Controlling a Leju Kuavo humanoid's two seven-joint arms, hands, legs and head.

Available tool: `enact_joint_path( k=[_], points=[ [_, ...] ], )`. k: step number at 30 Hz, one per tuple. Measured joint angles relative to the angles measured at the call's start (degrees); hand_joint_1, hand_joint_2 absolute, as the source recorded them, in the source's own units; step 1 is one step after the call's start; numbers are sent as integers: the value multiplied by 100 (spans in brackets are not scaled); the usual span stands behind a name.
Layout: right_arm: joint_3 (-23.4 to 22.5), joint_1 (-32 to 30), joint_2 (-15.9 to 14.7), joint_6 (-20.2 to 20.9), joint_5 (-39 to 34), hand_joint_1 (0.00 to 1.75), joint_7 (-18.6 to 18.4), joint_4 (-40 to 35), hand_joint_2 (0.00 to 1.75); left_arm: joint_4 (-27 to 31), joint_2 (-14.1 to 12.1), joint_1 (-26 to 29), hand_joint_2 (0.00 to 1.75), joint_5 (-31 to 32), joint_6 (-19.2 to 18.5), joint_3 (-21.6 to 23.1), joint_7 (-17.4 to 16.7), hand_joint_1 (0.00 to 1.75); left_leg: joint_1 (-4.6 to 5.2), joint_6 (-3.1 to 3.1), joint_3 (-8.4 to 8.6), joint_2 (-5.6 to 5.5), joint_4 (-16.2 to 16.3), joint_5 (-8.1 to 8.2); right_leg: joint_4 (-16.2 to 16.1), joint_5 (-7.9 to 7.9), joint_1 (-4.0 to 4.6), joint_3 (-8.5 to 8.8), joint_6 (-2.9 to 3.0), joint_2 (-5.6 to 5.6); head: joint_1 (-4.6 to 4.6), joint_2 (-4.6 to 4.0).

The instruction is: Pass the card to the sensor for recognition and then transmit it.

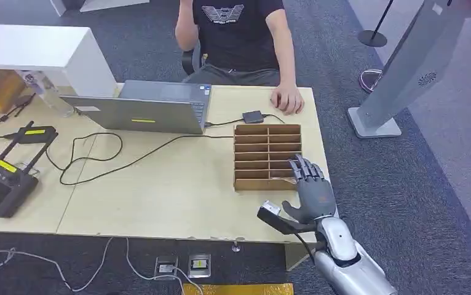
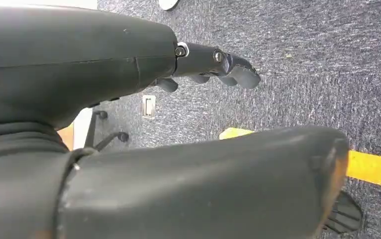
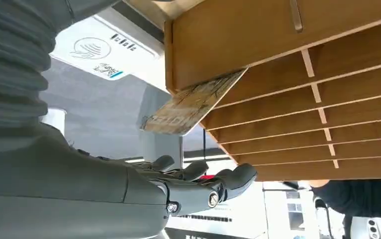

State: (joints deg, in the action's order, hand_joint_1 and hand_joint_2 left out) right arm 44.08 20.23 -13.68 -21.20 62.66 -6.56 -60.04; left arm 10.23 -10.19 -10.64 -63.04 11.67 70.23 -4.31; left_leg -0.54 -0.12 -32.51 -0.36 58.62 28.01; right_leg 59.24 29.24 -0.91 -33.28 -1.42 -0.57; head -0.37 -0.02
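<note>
A light wooden surface (image 1: pixel 159 203) stands on dark blue-grey carpet (image 1: pixel 430 184), carrying an open laptop (image 1: pixel 153 107), a black handheld controller (image 1: pixel 2 181), looping black cables (image 1: pixel 98 161) and a small dark box (image 1: pixel 253 117) wired to the laptop. A person in a black T-shirt (image 1: pixel 236 34) sits on the far side, one hand (image 1: pixel 287 99) resting flat on the wood beyond the robot's right hand (image 1: pixel 310 187). A grey kiosk stand (image 1: pixel 399 74) rises from the carpet off to that hand's right. The right hand, fingers spread and holding nothing, hovers at the near right corner of a wooden slotted tray (image 1: pixel 267 157) standing on the surface, fingertips close to the tray's nearest row. In the right wrist view the card (image 3: pixel 191 105), patterned in yellow and brown, sticks out of the tray's edge slot just beyond the hand's fingers (image 3: pixel 198 172), apart from them; its long axis runs in line with the slot, one short end tucked inside the tray and the free end pointing out and away from the wood. A white contactless-symbol panel (image 3: pixel 99 50) appears behind the card. The left hand (image 2: pixel 213 62) hangs over the carpet, fingers loosely apart and holding nothing, near a yellow floor stripe (image 2: pixel 372 169).
</note>
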Motion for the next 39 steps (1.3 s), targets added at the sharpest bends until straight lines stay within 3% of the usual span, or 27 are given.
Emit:
enact_joint_path(
  k=[24,25,26,27,33,39],
  points=[
    [122,156,85,-68,0,0,4,376,175,0,0,1,0,-2,-9,0,0,0,0,0,1,0,0,0,0,0,0,0,0,0,0,0],
    [123,156,88,-68,0,155,7,380,175,0,0,1,0,-4,-9,0,0,0,0,0,0,0,0,0,0,0,0,0,0,0,0,0],
    [122,158,88,-68,0,155,7,389,175,0,0,1,0,-9,-9,0,0,0,0,0,0,0,0,0,0,0,0,0,0,0,0,0],
    [125,162,88,-68,0,175,7,400,175,0,0,1,0,-11,-7,0,0,0,0,0,0,0,0,0,0,0,0,0,0,0,0,0],
    [153,218,133,-61,-103,175,77,479,175,0,-94,0,0,0,-328,0,0,0,0,0,1,0,0,0,1,0,0,0,0,0,0,0],
    [179,260,162,-127,-151,175,144,544,175,0,-149,4,0,0,-352,2,0,0,0,0,1,0,0,0,0,0,0,0,0,0,2,0]
  ],
)
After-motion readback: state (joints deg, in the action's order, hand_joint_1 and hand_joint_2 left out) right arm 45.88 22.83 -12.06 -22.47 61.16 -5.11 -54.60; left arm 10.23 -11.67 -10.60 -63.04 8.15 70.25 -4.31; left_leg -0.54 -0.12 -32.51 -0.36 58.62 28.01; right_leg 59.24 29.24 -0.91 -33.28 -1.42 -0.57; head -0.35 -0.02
